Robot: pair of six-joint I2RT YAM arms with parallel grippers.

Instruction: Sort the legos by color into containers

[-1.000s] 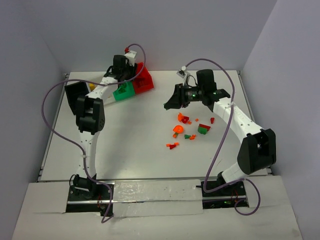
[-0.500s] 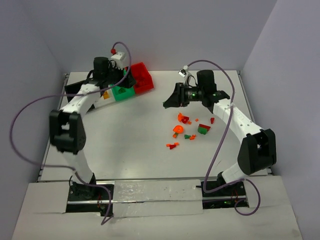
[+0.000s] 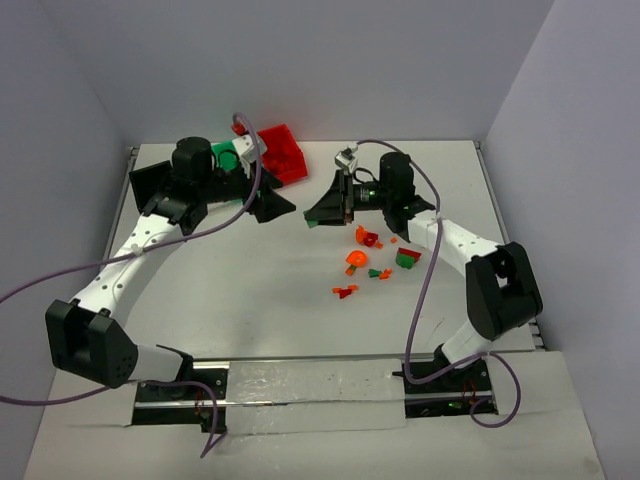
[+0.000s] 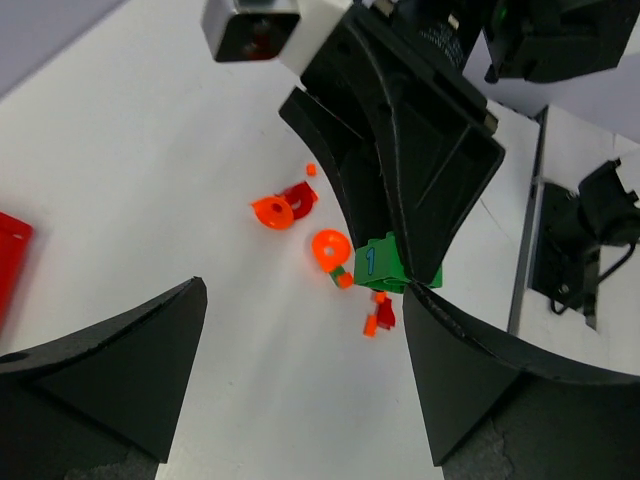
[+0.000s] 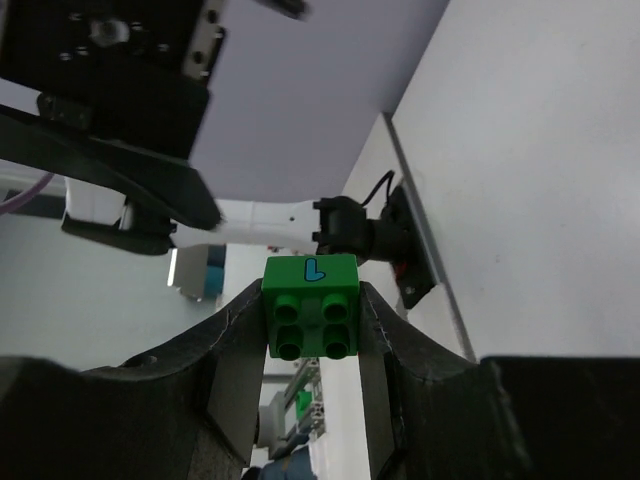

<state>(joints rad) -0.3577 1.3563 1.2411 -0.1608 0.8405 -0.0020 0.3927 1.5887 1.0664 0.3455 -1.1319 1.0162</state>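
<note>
Step in hand: a green brick (image 5: 310, 305) is being offered across mid-table; a hand-over from right arm to left is judged to be set up.
Right gripper (image 3: 322, 212): clamped on the green brick, studs turned to its own wrist camera, a blue mark seen on the upper face.
Left gripper (image 4: 305, 330): fingers spread wide, nothing held; the brick is seen ahead of them in the left wrist view, not yet between them.
Containers: the red bin (image 3: 283, 153) and the green bin (image 3: 228, 157) are set at the far left of the table (image 3: 250, 290), the green one partly hidden by the left arm.
Loose legos (image 3: 372, 255): a scatter of red, orange and green pieces is left below the right gripper.
Next move: the open fingers are to be brought around the brick's free sides and closed before the right grip is let go; the green bin is then the likely target.
Progress: judged unfinished.
</note>
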